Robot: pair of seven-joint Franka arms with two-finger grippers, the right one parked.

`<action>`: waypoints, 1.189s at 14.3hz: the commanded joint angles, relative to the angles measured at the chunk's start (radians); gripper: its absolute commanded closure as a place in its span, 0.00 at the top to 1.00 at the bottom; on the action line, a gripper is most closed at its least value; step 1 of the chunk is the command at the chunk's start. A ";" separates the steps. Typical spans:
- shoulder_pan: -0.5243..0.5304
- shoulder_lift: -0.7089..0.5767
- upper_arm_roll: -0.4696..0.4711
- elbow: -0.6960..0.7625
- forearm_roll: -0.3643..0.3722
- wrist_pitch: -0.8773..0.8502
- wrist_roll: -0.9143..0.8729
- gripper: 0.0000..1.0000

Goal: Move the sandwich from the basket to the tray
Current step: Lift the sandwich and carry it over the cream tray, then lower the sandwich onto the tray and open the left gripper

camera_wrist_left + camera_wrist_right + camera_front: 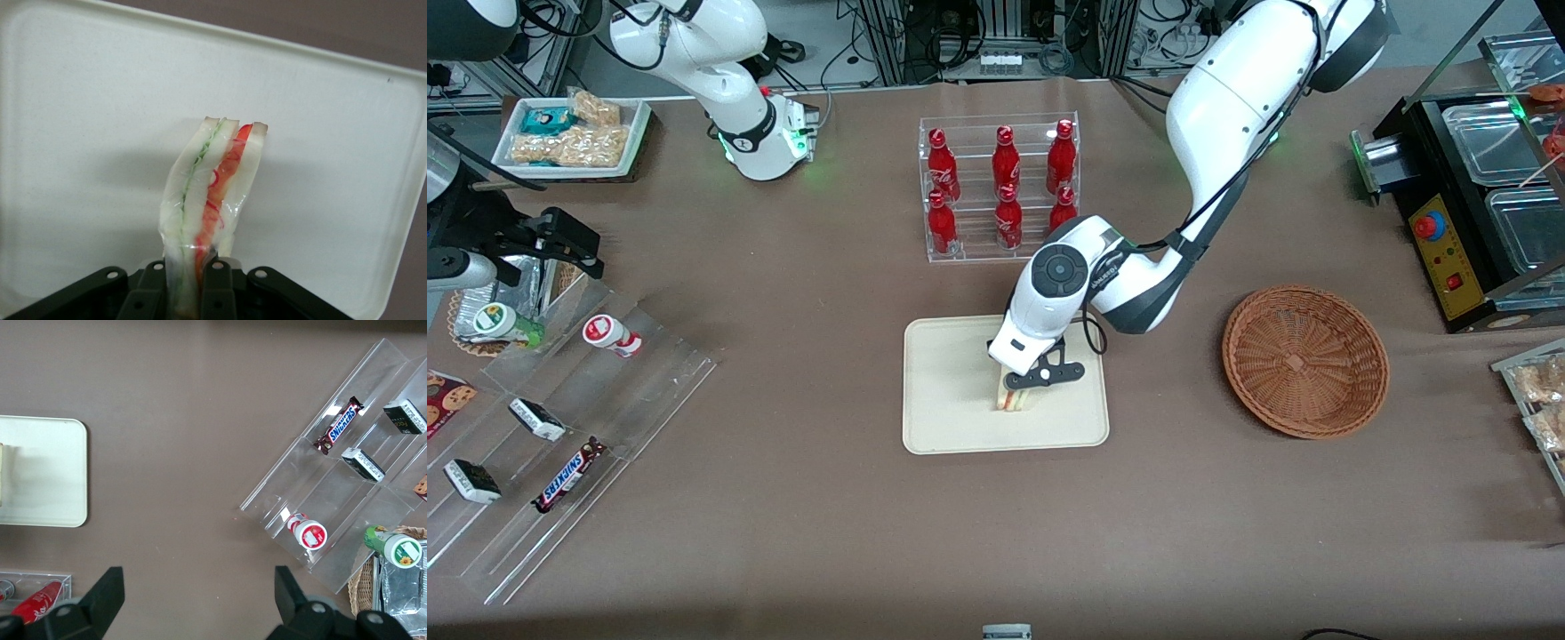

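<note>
One tool (1017, 392) pinching wrapped wedge sandwich (208, 200), smooth cream tray (943, 409)

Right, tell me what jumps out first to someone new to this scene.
The gripper, over the middle of the cream tray, is shut on the wrapped sandwich, held on edge with green and red filling showing. The wicker basket sits bare toward the working arm's end, and six red bottles stand in a clear rack farther from the camera.

Sandwich (207, 200): being pinched between the gripper (1016, 397) fingers (217, 293), over the tray (943, 391).
Basket (1305, 361): being left beside the tray, toward the working arm's end.
</note>
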 commanded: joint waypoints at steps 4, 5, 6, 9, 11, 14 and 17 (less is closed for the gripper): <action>-0.028 0.085 0.005 0.110 0.132 0.001 -0.145 0.07; -0.029 0.094 0.003 0.110 0.144 0.001 -0.145 0.11; -0.034 0.096 0.003 0.110 0.144 0.002 -0.140 0.14; -0.035 0.091 0.000 0.110 0.141 0.002 -0.132 0.76; -0.045 0.082 -0.001 0.125 0.140 0.001 -0.148 1.00; -0.042 0.026 -0.001 0.145 0.131 -0.011 -0.180 1.00; -0.032 -0.073 -0.001 0.128 0.131 -0.154 -0.252 1.00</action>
